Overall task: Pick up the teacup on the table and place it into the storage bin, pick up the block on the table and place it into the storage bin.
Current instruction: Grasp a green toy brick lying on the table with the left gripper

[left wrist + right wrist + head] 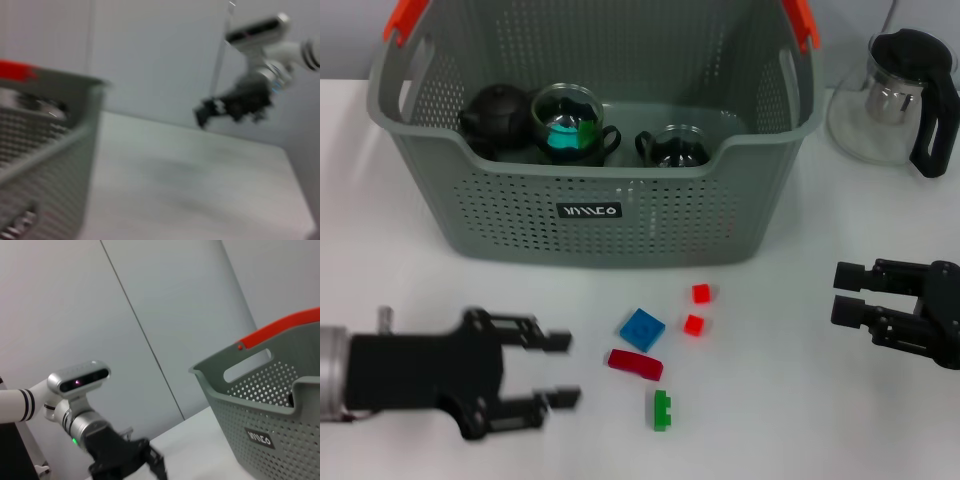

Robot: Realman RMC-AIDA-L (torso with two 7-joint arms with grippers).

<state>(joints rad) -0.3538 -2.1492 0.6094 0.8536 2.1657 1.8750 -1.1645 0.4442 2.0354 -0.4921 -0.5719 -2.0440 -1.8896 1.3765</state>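
On the white counter (800,400), the storage bin (610,215) stands at the rear centre, its black label facing the robot. Inside the bin are three dark vessels: one black teapot (495,112) at the left, one glass teacup (568,125) in the middle holding coloured pieces, and one smaller glass teacup (675,147) at the right. In front of the bin lie five loose blocks: one blue block (642,329), one dark red block (636,364), one green block (662,409) and two small red cubes (700,293) (693,324). One glass pitcher (895,95) with a black handle stands to the right of the bin. The left pincer (560,370) sits low over the counter, just left of the blocks, fingers partly open and holding nothing. The right pincer (845,293) hovers at the right, well apart from the blocks, fingers parted and empty.
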